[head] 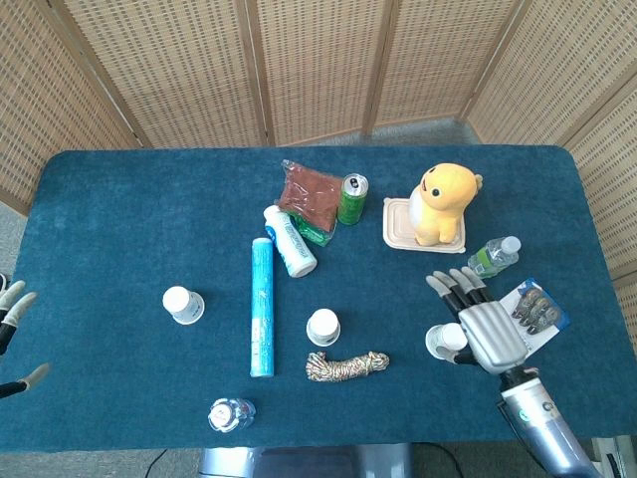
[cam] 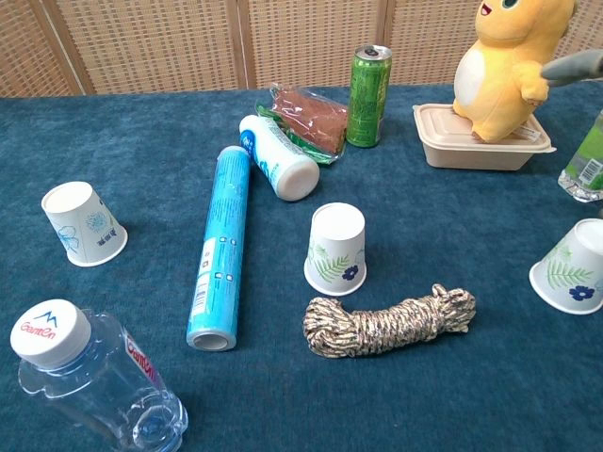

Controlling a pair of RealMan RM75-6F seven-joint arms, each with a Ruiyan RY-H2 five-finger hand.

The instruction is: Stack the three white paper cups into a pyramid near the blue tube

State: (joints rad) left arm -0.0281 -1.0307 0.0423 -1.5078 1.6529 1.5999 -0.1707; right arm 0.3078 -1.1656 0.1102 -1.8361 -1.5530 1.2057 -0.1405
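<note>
Head view. Three white paper cups, all upside down on the blue table (head: pixel 119 199). Left cup (head: pixel 182 304) sits well left of the blue tube (head: pixel 261 307). Middle cup (head: pixel 323 326) sits right of the tube, just above the coiled rope (head: pixel 346 365). Right cup (head: pixel 446 341) is partly covered by the right hand (head: pixel 483 324), which hovers over it with fingers straight and spread, holding nothing; contact with the cup cannot be told. Left hand (head: pixel 12 329) shows only at the left frame edge: fingertips apart, nothing in them. Beige lidded food box (head: pixel 398 227), closed, carries the yellow plush toy (head: pixel 442 202) on its lid; contents not visible. Green can (head: pixel 352 198) stands upright. Card package (head: pixel 537 311) lies just right of the right hand.

Chest view. Cups carry leaf and flower prints; the left one (cam: pixel 83 224) and the middle (cam: pixel 336 249) stand base up, the right (cam: pixel 573 266) is cut by the frame edge. Clear water bottle (cam: pixel 89 377) with white cap in the foreground. A grey fingertip (cam: pixel 570 68) enters at top right.
</note>
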